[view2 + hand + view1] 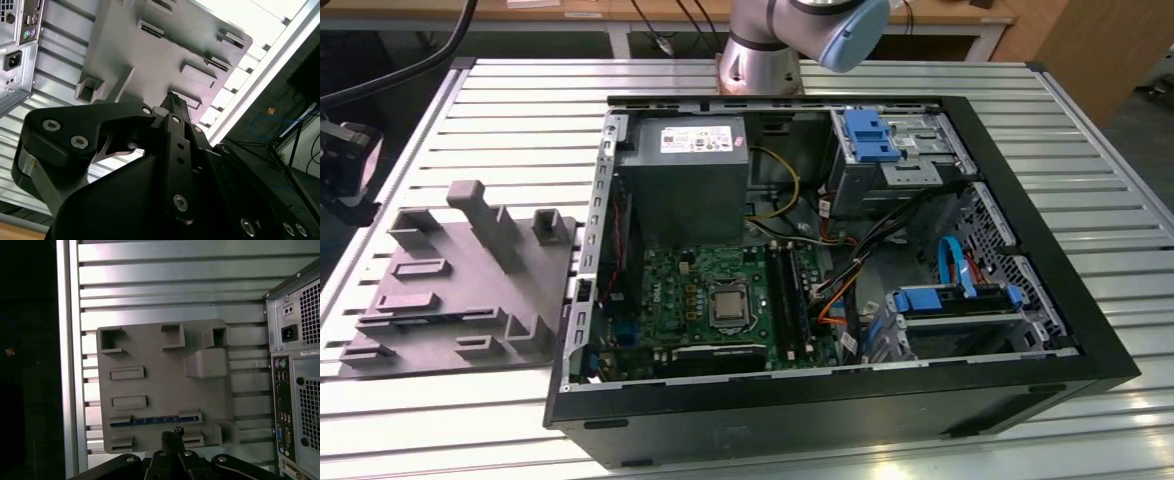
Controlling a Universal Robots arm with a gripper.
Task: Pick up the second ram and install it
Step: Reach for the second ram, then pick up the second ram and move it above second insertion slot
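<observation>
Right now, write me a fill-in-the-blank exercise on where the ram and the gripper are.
1. The second ram rests in the grey holder ____.
2. That holder lies on the exterior view's ____ of the computer case.
3. The gripper, near the ram, holds ____.
Missing: tray; left; nothing.

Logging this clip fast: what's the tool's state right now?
Tool: closed, holding nothing, above the tray; the ram sits in a tray slot.

You have an open computer case on the slatted metal table, a grey holder tray just beside it at the exterior view's left.
</observation>
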